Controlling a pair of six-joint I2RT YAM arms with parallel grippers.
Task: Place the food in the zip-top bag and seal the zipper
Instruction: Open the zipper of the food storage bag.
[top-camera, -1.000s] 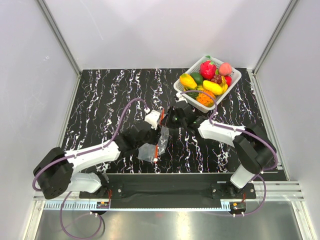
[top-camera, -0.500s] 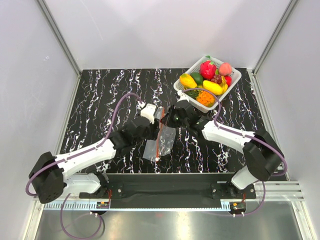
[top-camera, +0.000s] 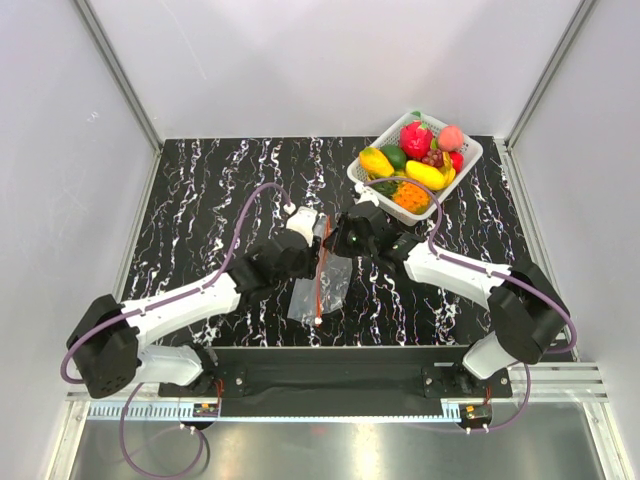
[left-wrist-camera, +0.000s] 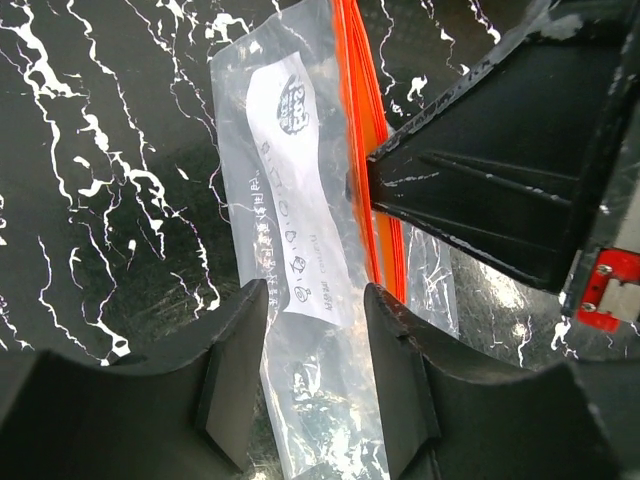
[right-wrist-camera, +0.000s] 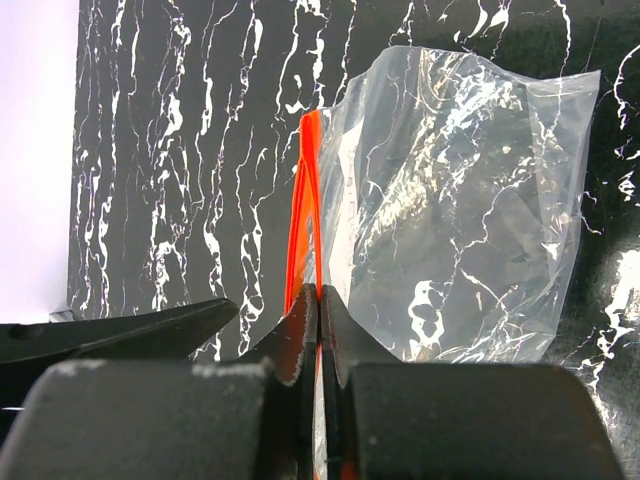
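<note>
The clear zip-top bag (top-camera: 330, 288) is held up crinkled above the black marbled table between the two arms, and no food shows inside it. Its red-orange zipper (top-camera: 319, 285) runs toward the near edge. My right gripper (top-camera: 332, 243) is shut on the far end of the zipper (right-wrist-camera: 303, 190), the bag (right-wrist-camera: 450, 220) spreading beyond it. In the left wrist view my left gripper (left-wrist-camera: 315, 295) stands open over the bag (left-wrist-camera: 300, 200), its fingers (left-wrist-camera: 235, 370) on either side of the plastic, beside the zipper (left-wrist-camera: 365, 110). The food (top-camera: 415, 160) is heaped in the basket.
A white slotted basket (top-camera: 470, 150) stands at the table's back right corner, close behind the right arm. Grey walls enclose the table on three sides. Purple cables loop over both arms.
The bag has kept much the same stretched-out shape. The left gripper has risen a little together with the right gripper, which still pinches the zipper.
</note>
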